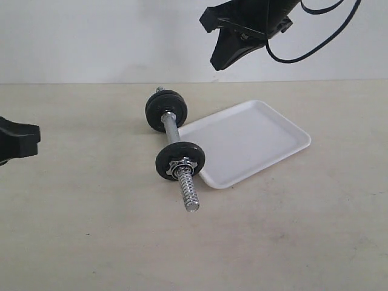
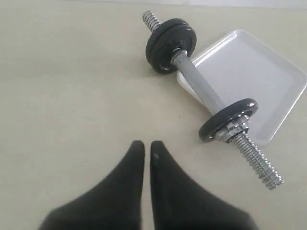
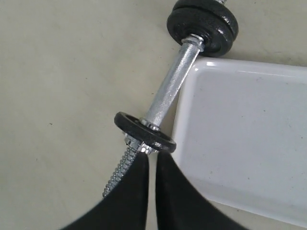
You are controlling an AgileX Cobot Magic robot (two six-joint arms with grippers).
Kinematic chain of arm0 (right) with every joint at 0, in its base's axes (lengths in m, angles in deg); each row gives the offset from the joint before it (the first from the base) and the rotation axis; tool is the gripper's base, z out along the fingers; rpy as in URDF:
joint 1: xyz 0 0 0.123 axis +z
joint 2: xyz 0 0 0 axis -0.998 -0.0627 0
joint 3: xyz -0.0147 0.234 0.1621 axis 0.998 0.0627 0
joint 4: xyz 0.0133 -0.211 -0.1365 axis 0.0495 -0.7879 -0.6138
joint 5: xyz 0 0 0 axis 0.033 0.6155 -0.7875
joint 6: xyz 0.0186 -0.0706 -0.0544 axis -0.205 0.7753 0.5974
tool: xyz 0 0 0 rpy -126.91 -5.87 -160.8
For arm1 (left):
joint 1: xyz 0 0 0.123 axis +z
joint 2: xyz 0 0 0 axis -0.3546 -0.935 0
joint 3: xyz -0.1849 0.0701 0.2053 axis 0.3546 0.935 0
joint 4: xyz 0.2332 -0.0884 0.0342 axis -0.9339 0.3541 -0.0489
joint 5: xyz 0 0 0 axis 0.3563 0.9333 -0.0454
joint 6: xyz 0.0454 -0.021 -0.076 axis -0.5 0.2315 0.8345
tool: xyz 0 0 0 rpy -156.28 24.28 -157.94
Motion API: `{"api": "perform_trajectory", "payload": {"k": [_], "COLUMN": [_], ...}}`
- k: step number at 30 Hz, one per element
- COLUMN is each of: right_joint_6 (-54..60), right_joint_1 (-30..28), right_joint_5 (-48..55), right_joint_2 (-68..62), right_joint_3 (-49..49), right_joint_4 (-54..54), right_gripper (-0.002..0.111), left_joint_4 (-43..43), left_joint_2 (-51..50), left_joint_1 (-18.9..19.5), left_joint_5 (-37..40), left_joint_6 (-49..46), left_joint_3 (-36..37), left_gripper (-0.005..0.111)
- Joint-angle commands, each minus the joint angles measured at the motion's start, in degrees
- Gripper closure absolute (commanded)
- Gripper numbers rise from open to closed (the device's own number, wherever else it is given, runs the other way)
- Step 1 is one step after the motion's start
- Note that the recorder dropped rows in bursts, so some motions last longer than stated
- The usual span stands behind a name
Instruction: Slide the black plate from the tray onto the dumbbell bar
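With the tray (image 1: pixel 254 142) bare and the plate (image 1: pixel 180 160) on the bar (image 1: pixel 171 128) at its 9 o'clock, the job looks done, so the left claw (image 2: pixel 147 146) and right claw (image 3: pixel 152 160), both pinched narrow and empty, likely need only back away.

Looks like a robot lab bench: beige tabletop (image 1: pixel 91 236), plain white wall (image 1: pixel 91 36).
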Motion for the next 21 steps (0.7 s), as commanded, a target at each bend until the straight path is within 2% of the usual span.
{"api": "perform_trajectory", "payload": {"k": [1, 7, 13, 21], "right_joint_6": [3.21, 3.64, 4.11, 4.37], "right_joint_1": [-0.21, -0.21, -0.21, -0.21], "right_joint_5": [0.10, 0.10, -4.61, -4.90], "right_joint_2": [2.50, 6.45, 13.60, 25.99], "right_joint_3": [-0.29, -0.29, -0.29, 0.48], "right_joint_4": [0.64, 0.64, 0.64, -0.34], "right_gripper": [0.108, 0.108, 0.108, 0.108], "left_joint_4": [1.86, 2.65, 5.05, 6.93], "left_joint_2": [7.21, 16.54, 24.65, 30.61], "left_joint_1": [0.18, 0.18, 0.18, 0.18], "left_joint_5": [-0.57, -0.25, -0.15, 0.63], "left_joint_6": [-1.53, -1.56, -1.66, -1.66], "left_joint_3": [3.26, 8.65, 13.89, 16.46], "left_gripper": [0.103, 0.103, 0.103, 0.103]}}
